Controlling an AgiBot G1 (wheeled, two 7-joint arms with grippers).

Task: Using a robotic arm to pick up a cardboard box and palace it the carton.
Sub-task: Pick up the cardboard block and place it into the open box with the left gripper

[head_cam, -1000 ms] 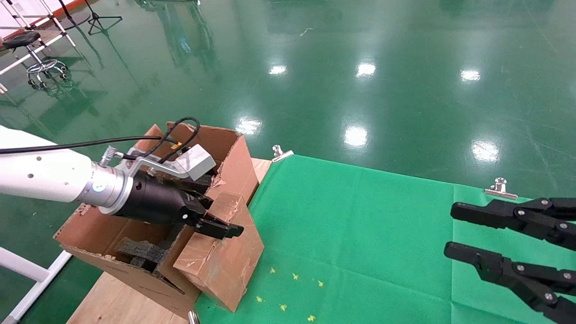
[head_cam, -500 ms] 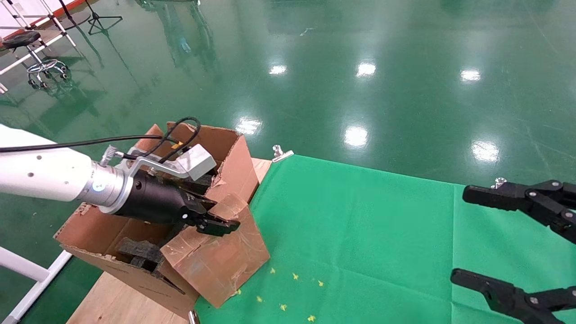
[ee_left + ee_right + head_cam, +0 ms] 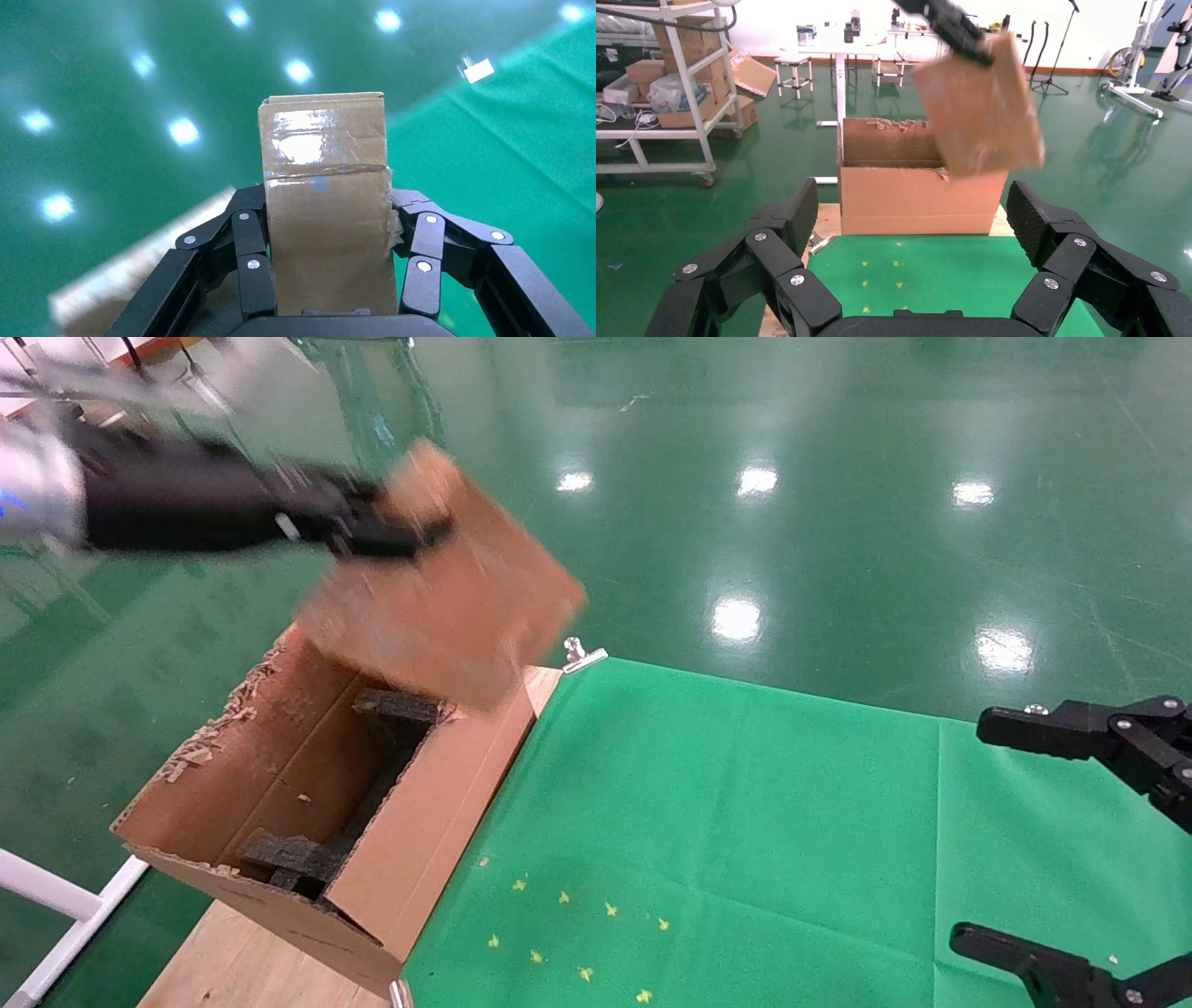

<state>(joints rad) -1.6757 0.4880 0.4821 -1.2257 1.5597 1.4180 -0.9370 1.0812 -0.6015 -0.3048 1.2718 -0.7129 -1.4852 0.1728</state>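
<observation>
My left gripper (image 3: 400, 531) on the white robotic arm is shut on the small scuffed brown cardboard box (image 3: 447, 593) and holds it tilted in the air, above the far end of the carton (image 3: 438, 812). In the left wrist view the box (image 3: 327, 232) sits between the two black fingers (image 3: 249, 246). The carton is long and open, with ragged flaps and black foam pieces (image 3: 289, 857) inside. In the right wrist view the box (image 3: 979, 105) hangs above the carton (image 3: 891, 193). My right gripper (image 3: 973, 831) is open and empty at the right edge.
A green cloth (image 3: 726, 803) covers the table, held by a metal clip (image 3: 582, 654) at its far corner. Small yellow marks (image 3: 577, 933) lie near the front. The carton stands on bare wood (image 3: 242, 961) at the table's left edge. Green floor lies beyond.
My left gripper has lifted the cardboard box from the cloth beside the carton, up and back to the left, above the carton. My right gripper's fingers have spread wider apart.
</observation>
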